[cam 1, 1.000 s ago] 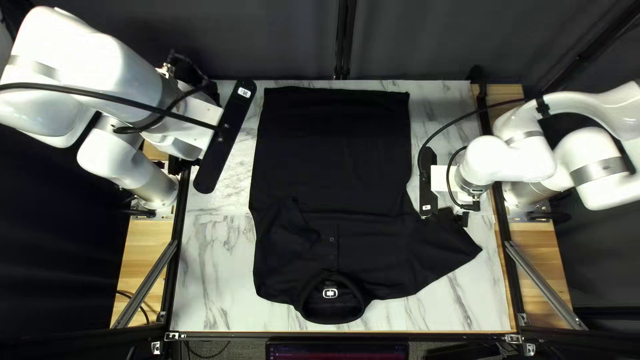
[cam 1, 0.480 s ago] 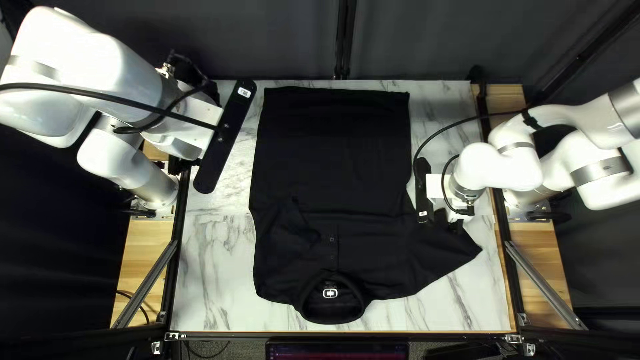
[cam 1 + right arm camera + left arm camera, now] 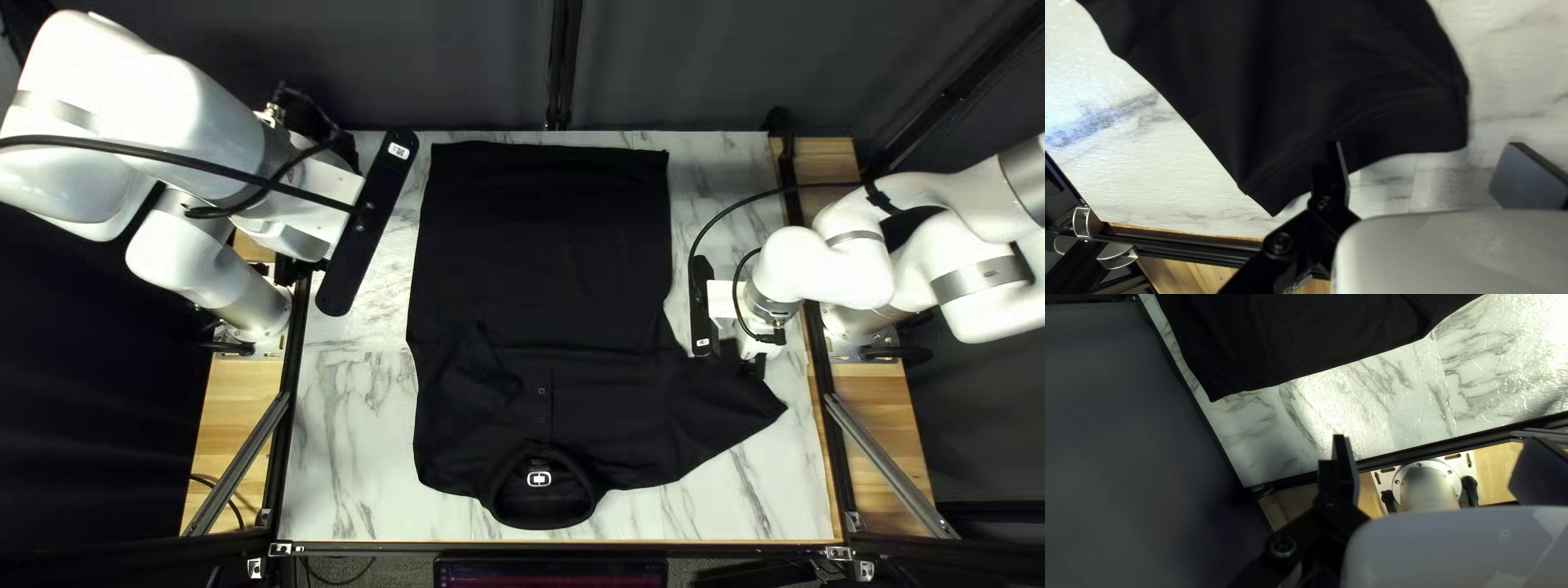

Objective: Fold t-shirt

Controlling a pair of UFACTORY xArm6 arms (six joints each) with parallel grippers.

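Note:
The black t-shirt (image 3: 544,261) lies spread on the table, its collar toward the near edge. At its left side the sleeve appears folded inward; its other sleeve (image 3: 713,408) points out to the right. My left gripper (image 3: 310,212) is raised beside the shirt, its fingertips hidden from above. In the left wrist view, the left gripper (image 3: 1436,440) is open, with the shirt (image 3: 1290,337) ahead of it. My right gripper (image 3: 740,357) is over the upper edge of the right sleeve. In the right wrist view, the right gripper (image 3: 1426,146) stands open, one finger over the hem of the sleeve (image 3: 1306,109).
The marbled table (image 3: 348,436) has a dark frame around it. Arm bases (image 3: 256,305) stand at both sides. A screen (image 3: 550,572) is beyond the near edge, and a dark curtain (image 3: 435,65) hangs behind the far edge.
My right gripper shifted a little left and toward the near edge, then back to the right. The left arm and the shirt have stayed still.

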